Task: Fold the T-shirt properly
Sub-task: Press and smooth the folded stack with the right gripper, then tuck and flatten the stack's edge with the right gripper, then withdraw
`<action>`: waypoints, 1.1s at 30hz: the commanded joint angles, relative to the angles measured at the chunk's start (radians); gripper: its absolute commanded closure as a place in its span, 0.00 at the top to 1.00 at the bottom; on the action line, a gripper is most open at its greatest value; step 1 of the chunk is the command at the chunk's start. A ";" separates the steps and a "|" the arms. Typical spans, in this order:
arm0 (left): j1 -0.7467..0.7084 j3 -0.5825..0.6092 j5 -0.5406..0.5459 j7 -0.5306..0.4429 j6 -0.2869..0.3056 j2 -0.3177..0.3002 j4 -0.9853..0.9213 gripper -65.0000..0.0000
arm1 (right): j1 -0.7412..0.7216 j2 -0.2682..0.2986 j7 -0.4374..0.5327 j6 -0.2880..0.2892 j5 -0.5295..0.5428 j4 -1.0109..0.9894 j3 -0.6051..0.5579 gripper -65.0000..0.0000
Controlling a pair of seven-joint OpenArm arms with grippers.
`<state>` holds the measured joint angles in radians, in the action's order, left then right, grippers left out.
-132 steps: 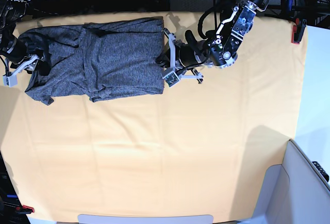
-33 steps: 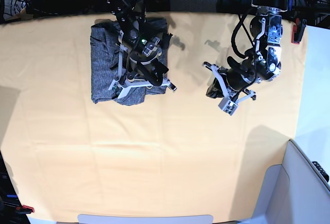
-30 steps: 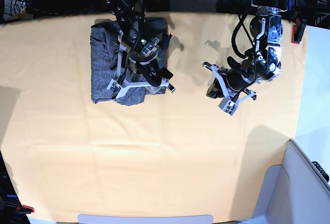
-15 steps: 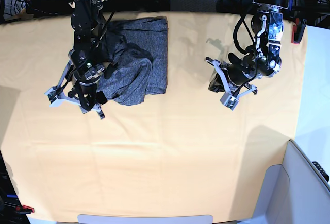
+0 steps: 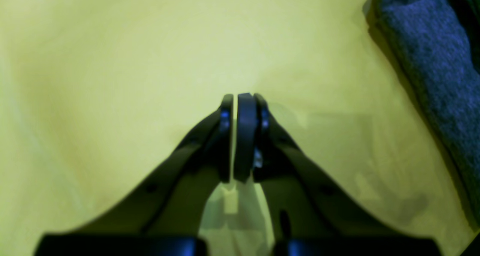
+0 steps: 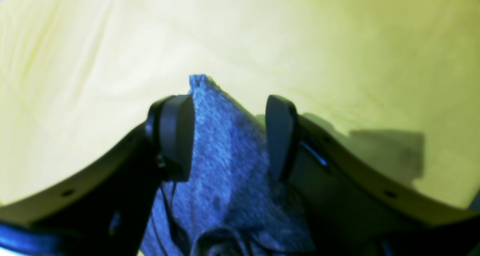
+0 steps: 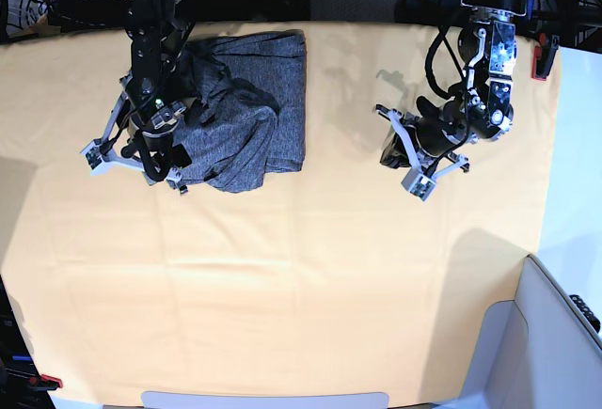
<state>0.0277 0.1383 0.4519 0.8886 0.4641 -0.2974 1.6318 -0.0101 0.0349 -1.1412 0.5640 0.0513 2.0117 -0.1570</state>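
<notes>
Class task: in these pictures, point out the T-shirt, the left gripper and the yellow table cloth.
T-shirt (image 7: 273, 108): base view, on its flat folded part.
left gripper (image 5: 240, 98): left wrist view, at its closed fingertips.
table cloth (image 7: 310, 287): base view, on a bare stretch.

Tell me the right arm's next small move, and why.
Probably lower the flap and lay it flat. The right gripper has T-shirt fabric between its fingers, raised off the table. The shirt lies bunched beside it, and the left gripper is shut and empty.

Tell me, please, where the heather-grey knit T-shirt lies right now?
In the base view, the heather-grey knit T-shirt lies bunched at the upper left of the yellow-orange table cloth, under the right tool.
</notes>
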 commanded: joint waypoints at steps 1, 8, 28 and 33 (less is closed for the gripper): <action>0.018 0.001 0.008 -0.019 0.000 -0.010 0.015 0.01 | -0.008 0.006 0.017 -0.003 -0.012 0.028 0.003 0.03; 0.016 0.001 0.008 -0.019 0.000 -0.009 0.015 0.01 | 0.005 0.006 0.016 -0.003 -0.011 0.030 0.006 0.27; 0.004 0.001 0.008 -0.019 0.000 -0.009 0.015 0.01 | 0.006 -0.002 0.017 -0.002 -0.009 0.030 0.000 0.55; 0.004 0.001 0.008 -0.019 0.000 -0.009 0.015 0.01 | 0.003 -0.003 0.017 0.000 -0.009 0.028 -0.002 0.55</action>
<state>0.0143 0.1413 0.4519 0.8886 0.4641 -0.2974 1.6318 0.0082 0.0322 -1.1404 0.5644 0.0513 2.0224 -0.1566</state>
